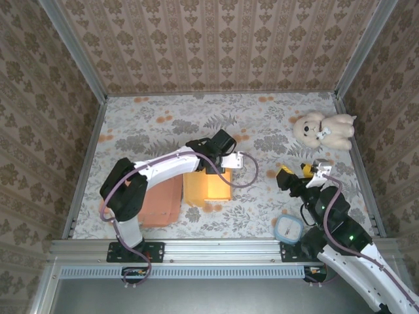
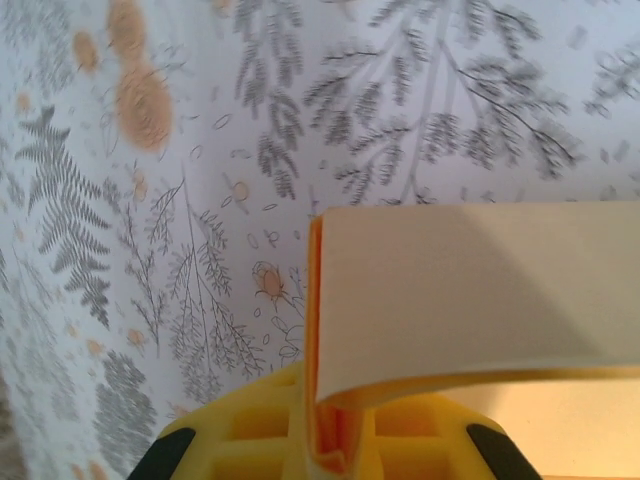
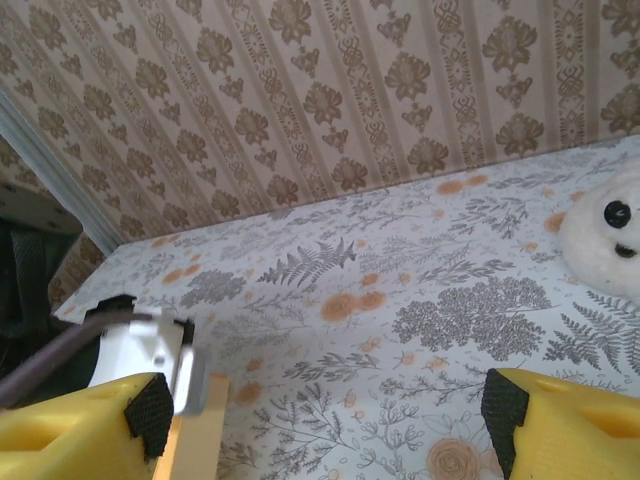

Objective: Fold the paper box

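Observation:
The paper box (image 1: 208, 186) is orange-yellow and stands open near the table's middle, with a flat orange panel (image 1: 161, 201) lying to its left. My left gripper (image 1: 213, 169) reaches over the box's far wall. In the left wrist view that gripper (image 2: 335, 435) is shut on the edge of a cream flap (image 2: 470, 290) of the box, which stands upright between the yellow jaws. My right gripper (image 1: 294, 175) hovers to the right of the box, apart from it. In the right wrist view it (image 3: 325, 415) is open with nothing between its black pads (image 3: 150, 412).
A cream teddy bear (image 1: 324, 129) lies at the back right, its face also at the right edge (image 3: 605, 240) of the right wrist view. A small blue-rimmed container (image 1: 289, 228) sits by the right arm's base. Patterned walls enclose the table on three sides.

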`<action>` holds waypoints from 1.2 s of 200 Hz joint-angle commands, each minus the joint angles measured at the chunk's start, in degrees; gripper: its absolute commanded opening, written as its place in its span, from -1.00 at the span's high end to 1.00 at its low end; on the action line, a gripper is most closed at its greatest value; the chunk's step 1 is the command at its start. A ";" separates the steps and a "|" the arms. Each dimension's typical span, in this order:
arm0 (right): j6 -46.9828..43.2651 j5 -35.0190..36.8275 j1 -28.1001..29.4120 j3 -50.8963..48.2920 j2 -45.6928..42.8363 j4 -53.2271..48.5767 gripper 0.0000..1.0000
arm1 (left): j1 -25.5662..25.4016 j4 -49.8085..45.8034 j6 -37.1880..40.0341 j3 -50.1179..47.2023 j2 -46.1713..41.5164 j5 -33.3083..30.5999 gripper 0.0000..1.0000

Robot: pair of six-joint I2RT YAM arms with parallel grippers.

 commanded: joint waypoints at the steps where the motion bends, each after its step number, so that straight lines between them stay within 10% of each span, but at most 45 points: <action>1: 0.85 1.94 -0.20 -0.58 -0.99 -1.47 -0.68 | -1.45 -2.12 14.99 0.38 -0.32 -2.80 1.00; 94: -0.12 3.38 -0.27 -0.66 -0.95 -1.91 -0.69 | -4.65 0.89 37.30 14.10 16.04 -9.70 1.00; 240: -0.64 3.99 -0.26 -1.02 -0.59 -2.08 -0.69 | -3.58 2.27 37.73 17.92 20.00 -10.07 0.44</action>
